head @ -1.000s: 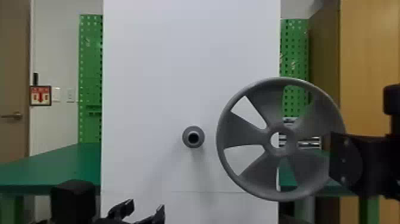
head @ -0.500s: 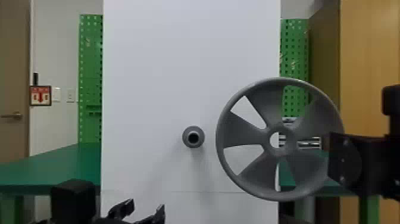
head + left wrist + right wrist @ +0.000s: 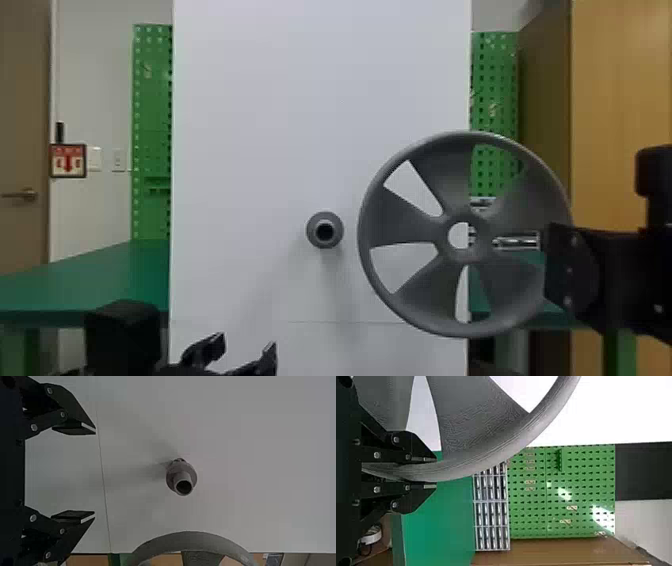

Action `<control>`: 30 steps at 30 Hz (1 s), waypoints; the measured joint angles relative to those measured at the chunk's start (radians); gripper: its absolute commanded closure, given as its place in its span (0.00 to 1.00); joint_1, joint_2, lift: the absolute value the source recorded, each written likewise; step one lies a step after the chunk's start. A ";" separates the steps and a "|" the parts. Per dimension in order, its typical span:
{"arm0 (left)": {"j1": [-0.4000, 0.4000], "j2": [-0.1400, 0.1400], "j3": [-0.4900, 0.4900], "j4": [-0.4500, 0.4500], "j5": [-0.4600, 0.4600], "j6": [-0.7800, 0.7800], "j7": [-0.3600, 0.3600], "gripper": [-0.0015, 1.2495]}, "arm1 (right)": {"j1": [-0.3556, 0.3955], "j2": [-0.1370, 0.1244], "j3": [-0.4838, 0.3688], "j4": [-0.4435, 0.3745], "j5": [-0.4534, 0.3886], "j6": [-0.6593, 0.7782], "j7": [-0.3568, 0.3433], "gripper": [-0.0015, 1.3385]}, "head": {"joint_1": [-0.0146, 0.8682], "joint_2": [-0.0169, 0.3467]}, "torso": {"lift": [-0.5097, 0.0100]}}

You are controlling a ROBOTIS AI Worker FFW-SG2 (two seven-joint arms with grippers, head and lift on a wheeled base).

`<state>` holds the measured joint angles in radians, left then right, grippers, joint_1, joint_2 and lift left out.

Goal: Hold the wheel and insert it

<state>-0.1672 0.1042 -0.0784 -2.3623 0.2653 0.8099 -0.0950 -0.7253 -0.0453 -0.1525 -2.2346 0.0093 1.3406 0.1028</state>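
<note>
At the right of the head view, my right gripper holds the grey five-spoked wheel by its right rim, the wheel's face toward the camera. In the right wrist view the gripper is shut on the rim of the wheel. The grey hub peg juts from the white panel, left of the wheel and apart from it. My left gripper stands open and low, below and left of the peg. In the left wrist view the gripper has nothing between its fingers; the peg is beyond them.
The tall white panel stands in the middle. Behind it are green tables, green pegboards and a wooden cabinet at the right. A rack of metal bars lies behind the wheel.
The wheel and my right gripper have shifted very slightly to the left. My left gripper has kept still.
</note>
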 measured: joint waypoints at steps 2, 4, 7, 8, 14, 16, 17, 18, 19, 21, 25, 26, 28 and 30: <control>0.000 0.000 0.000 0.000 0.000 0.000 0.000 0.40 | 0.000 0.007 0.002 0.004 0.001 -0.003 0.000 0.89 | 0.02 0.15 | 0.05; 0.000 0.000 0.000 0.000 -0.001 0.000 0.000 0.40 | 0.000 0.016 0.005 0.008 0.004 -0.007 0.000 0.89 | 0.02 0.15 | 0.05; 0.000 0.000 0.000 0.000 -0.001 0.000 0.000 0.40 | -0.001 0.030 0.011 0.012 0.014 -0.013 0.000 0.89 | 0.02 0.15 | 0.05; 0.000 0.000 0.000 0.000 -0.001 0.000 0.000 0.40 | -0.001 0.035 0.014 0.013 0.018 -0.014 0.000 0.89 | 0.02 0.15 | 0.05; 0.000 0.000 0.000 0.000 -0.002 0.000 0.000 0.40 | -0.011 0.045 0.042 0.021 0.046 -0.016 0.000 0.89 | 0.02 0.15 | 0.05; 0.000 0.000 0.000 0.000 -0.002 0.000 0.000 0.40 | -0.015 0.045 0.052 0.029 0.049 -0.020 0.000 0.90 | 0.02 0.15 | 0.05; -0.001 0.000 0.000 0.000 -0.002 0.000 0.000 0.40 | -0.017 0.045 0.055 0.032 0.050 -0.022 0.000 0.90 | 0.02 0.15 | 0.05; -0.001 0.000 -0.001 0.000 -0.002 0.000 0.000 0.40 | -0.019 0.045 0.060 0.036 0.051 -0.025 0.000 0.90 | 0.02 0.15 | 0.05; -0.001 0.000 -0.001 0.000 -0.002 0.000 0.000 0.40 | -0.020 0.045 0.064 0.038 0.053 -0.026 0.000 0.90 | 0.02 0.15 | 0.05; -0.002 0.000 -0.001 0.000 -0.002 0.000 0.000 0.40 | -0.025 0.045 0.076 0.042 0.057 -0.029 0.000 0.90 | 0.02 0.15 | 0.05; -0.004 0.000 -0.003 0.000 -0.004 0.000 0.001 0.40 | -0.033 0.045 0.095 0.052 0.061 -0.033 0.000 0.90 | 0.02 0.15 | 0.05; -0.004 0.000 -0.004 0.000 -0.004 0.000 0.001 0.40 | -0.035 0.045 0.099 0.054 0.062 -0.033 0.000 0.90 | 0.02 0.15 | 0.05; -0.005 0.000 -0.005 0.000 -0.005 0.000 0.001 0.40 | -0.040 0.045 0.108 0.058 0.063 -0.035 0.000 0.90 | 0.02 0.15 | 0.05; -0.006 0.000 -0.006 0.000 -0.005 0.000 0.001 0.40 | -0.044 0.045 0.117 0.060 0.066 -0.035 -0.001 0.90 | 0.02 0.15 | 0.05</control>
<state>-0.1729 0.1043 -0.0841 -2.3623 0.2599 0.8099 -0.0935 -0.7696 0.0000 -0.0355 -2.1745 0.0756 1.3054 0.1015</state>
